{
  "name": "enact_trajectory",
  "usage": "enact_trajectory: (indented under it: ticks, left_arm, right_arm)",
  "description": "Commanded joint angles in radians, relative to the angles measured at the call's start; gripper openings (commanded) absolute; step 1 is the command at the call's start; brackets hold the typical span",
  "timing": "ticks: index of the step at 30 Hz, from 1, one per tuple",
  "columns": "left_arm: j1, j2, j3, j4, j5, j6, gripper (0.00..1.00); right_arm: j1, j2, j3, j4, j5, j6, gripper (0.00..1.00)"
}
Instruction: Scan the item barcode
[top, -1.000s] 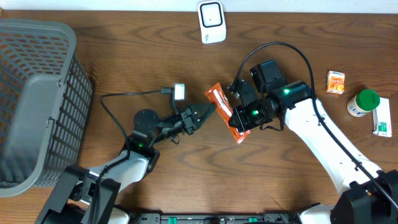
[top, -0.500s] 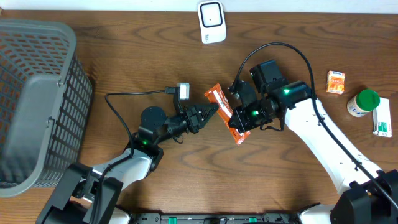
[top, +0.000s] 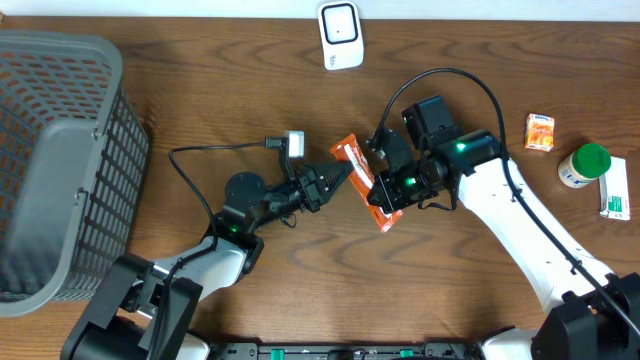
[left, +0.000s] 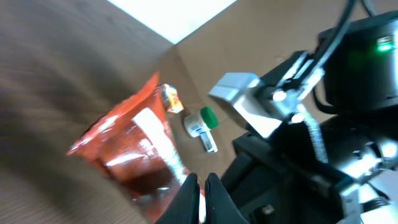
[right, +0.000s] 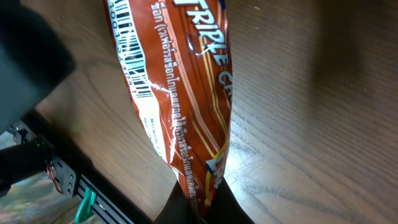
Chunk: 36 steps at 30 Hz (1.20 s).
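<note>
Right tool (right: 196, 202) is clamped on the lower end of the orange snack packet (right: 180, 93). In my right wrist view the barcode (right: 130, 59) runs along the packet's left edge. Left tool (left: 200, 186) has its fingers together, tips at the packet's side; I cannot tell whether they pinch the film. Beyond the packet from both tools, the white scanner (top: 340, 35) sits at the far edge of the bench (top: 200, 100). Well past the right tool: small orange box (top: 540, 131), green-capped bottle (top: 583, 165), white carton (top: 616, 190). Far behind the left tool: grey basket (top: 60, 150).
</note>
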Motion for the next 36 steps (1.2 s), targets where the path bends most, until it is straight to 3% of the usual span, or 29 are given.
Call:
enact_trajectory:
  ticks: [1,25,36]
  left_arm:
    - [-0.003,0.007,0.022,0.019,0.02,-0.017,0.07]
    - [-0.042,0.014,0.053,-0.088,-0.005,-0.009,0.07]
    - [-0.005,0.179,0.148,-0.099,-0.006,-0.013,0.07]
  right_arm:
    - [-0.004,-0.01,0.005,-0.001,-0.019,0.01,0.01]
    - [-0.004,-0.01,0.005,-0.001,-0.02,0.011,0.01]
    - [-0.003,-0.01,0.006,-0.032,-0.034,0.005,0.01]
